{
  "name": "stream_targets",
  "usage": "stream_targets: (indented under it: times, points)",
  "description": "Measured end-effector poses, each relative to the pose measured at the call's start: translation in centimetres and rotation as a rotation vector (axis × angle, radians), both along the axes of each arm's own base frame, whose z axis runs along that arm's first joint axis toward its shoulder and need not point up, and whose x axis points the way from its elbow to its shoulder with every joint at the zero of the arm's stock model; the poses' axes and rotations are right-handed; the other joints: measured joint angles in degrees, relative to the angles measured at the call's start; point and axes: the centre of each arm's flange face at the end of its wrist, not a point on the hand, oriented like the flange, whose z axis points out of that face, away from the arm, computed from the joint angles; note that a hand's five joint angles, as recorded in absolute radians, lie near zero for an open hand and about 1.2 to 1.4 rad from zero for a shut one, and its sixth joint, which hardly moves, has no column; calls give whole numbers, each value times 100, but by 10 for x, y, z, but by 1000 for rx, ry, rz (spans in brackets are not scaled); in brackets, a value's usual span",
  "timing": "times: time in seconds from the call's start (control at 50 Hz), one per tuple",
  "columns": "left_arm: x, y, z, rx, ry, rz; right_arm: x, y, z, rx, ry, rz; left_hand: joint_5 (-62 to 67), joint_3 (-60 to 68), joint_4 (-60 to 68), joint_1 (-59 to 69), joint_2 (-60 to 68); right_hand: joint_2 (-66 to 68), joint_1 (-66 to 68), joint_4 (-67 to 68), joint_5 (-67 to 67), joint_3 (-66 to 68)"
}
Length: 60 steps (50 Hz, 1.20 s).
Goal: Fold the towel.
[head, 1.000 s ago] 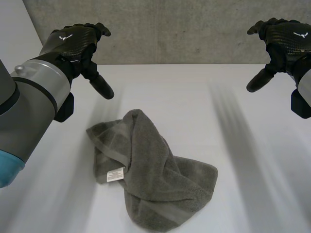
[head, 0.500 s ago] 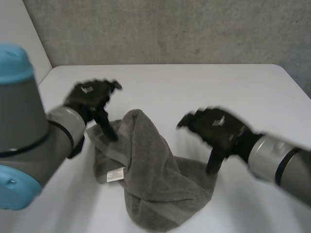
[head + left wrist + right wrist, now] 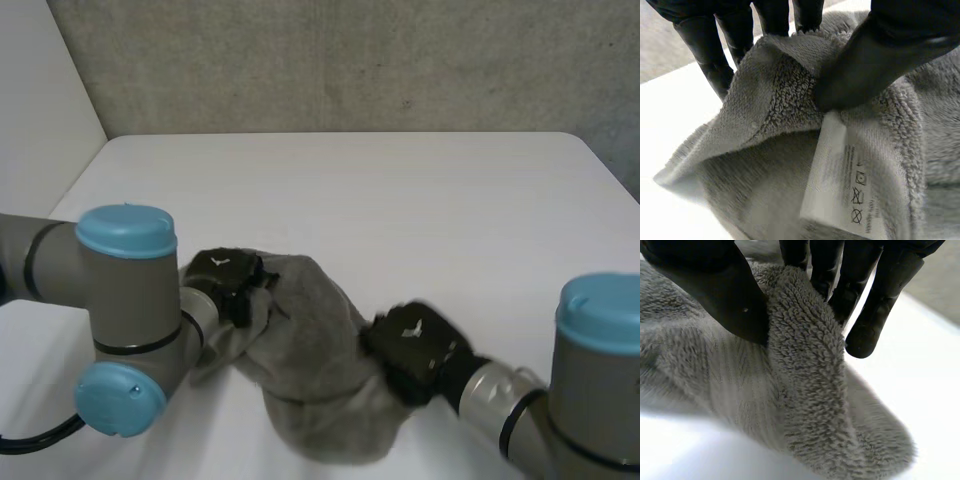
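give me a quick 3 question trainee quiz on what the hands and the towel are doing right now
1. True or false: the towel lies flat and fully spread out.
2. What does the right hand pinch between thumb and fingers? A) a fold of the towel B) a sponge C) nothing
3. Fill in: in the left wrist view, the white care label sits right at the tip of the left hand's ____.

Key: 1 false; 2 A; 3 thumb

Left hand (image 3: 224, 278), right hand (image 3: 412, 352): thumb-to-finger pinch
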Motion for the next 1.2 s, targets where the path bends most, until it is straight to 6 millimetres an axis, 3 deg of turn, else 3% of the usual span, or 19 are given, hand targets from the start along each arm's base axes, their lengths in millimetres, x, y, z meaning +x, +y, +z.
stream_targets:
  times: [0.1, 0.14, 0.22, 0.32, 0.46, 0.56, 0.6, 0.62, 0.64, 0.68, 0.72, 0.82, 0.9, 1.06, 1.2]
  points:
    - [10, 4, 26, -51, 21, 43, -14, -42, 34, -102, -62, -159, 6, 59, 0, 10, 0, 0, 6, 0, 0, 0]
    - [17, 9, 44, -87, 40, 58, -27, -69, 55, -161, -96, -242, 6, 60, 0, 15, 0, 0, 7, 0, 0, 0]
    - [24, 16, 63, -129, 66, 68, -38, -99, 69, -175, -113, -307, 19, 69, 0, 18, 0, 0, 8, 0, 0, 4]
    - [26, 16, 68, -142, 75, 74, -38, -125, 56, -96, -94, -329, 42, 83, 0, 38, 0, 0, 11, 0, 0, 23]
    - [20, -5, 37, -82, 41, 90, -30, -157, 11, 54, -31, -342, 42, 88, 0, 44, 1, -163, -173, -226, -201, -126]
    - [16, -30, 19, -68, 34, 112, -29, -172, 0, 61, -8, -381, -99, -245, -208, -11, -186, -4051, -3953, -4098, -4129, -3994]
    - [14, -42, 16, -74, 38, 123, -30, -176, 3, 42, -5, -403, -1017, -1391, -1273, -632, -1187, -5040, -4986, -5220, -5273, -5019]
    - [14, -47, 15, -80, 41, 130, -30, -177, 5, 32, -6, -410, -2048, -2444, -2381, -1698, -2232, -5260, -5164, -5480, -5538, -5260]
    - [14, -50, 15, -83, 43, 133, -31, -177, 7, 26, -7, -414, -2534, -2934, -2770, -2205, -2719, -5322, -5230, -5574, -5621, -5332]
    - [16, -61, 17, -98, 54, 153, -32, -174, 22, -11, -21, -416, -5198, -5498, -5513, -4805, -5240, -5403, -5408, -5773, -5871, -5453]
    - [19, -67, 20, -108, 62, 165, -32, -168, 33, -31, -32, -403, -6438, -6711, -6630, -6064, -6467, -5403, -5465, -5793, -5906, -5460]
    - [28, -71, 35, -136, 80, 190, -30, -133, 64, -99, -88, -285, -7104, -7258, -7020, -6473, -6996, -5402, -5470, -5793, -5906, -5460]
    - [35, -57, 51, -153, 91, 178, -29, -95, 77, -161, -107, -145, -7118, -7261, -7020, -6478, -6997, -5402, -5470, -5793, -5904, -5460]
    - [38, -3, 67, -138, 126, 25, -24, -46, 63, -263, 3, 74, -7124, -7270, -7020, -6482, -6996, -5402, -5470, -5793, -5888, -5460]
    - [43, 34, 52, -140, 71, -101, -10, -28, 33, -306, 149, 225, -7107, -7269, -7020, -6482, -6995, -5389, -5371, -5675, -5463, -5439]
